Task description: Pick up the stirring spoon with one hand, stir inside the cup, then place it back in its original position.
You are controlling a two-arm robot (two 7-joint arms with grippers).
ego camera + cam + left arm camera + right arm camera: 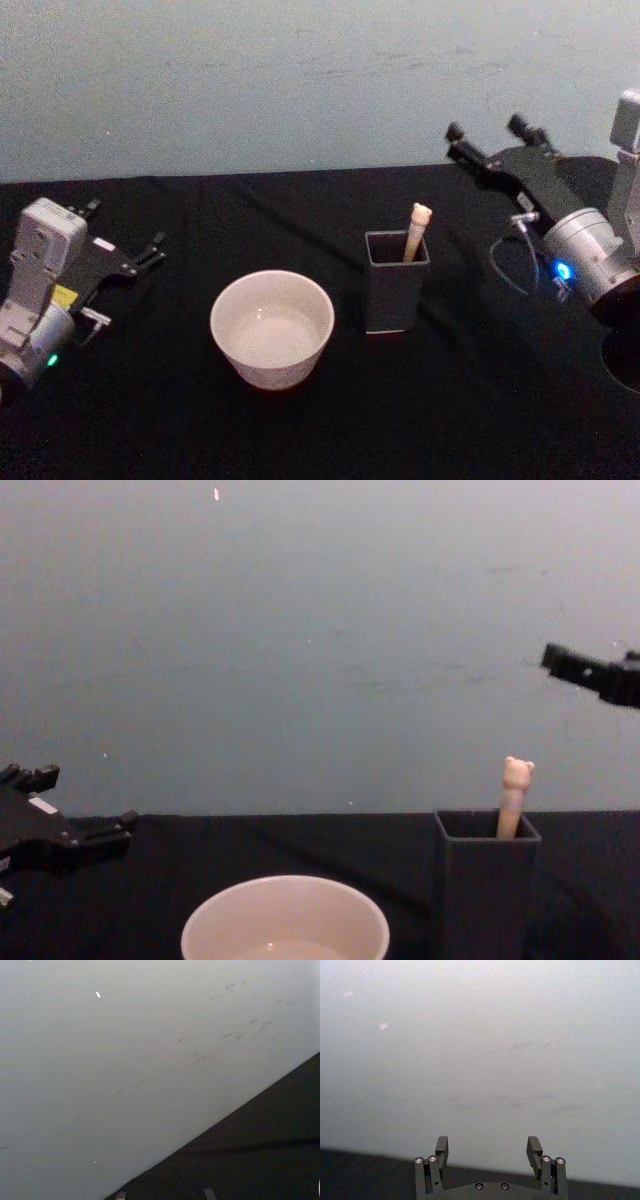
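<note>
Hovering my right jaws (489,143) spread wide and empty, up high and well off to the right of the dark grey square holder (396,281). The slim peach-beige bear-topped stirring spoon (416,230) stands in it, leaning slightly. The wide cream-white round cup (271,328) sits just left of it on the black counter (450,400). My left jaws (122,240) idle far left, released too.

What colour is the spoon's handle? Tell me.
Peach-beige; the spoon shows best in the head view.
</note>
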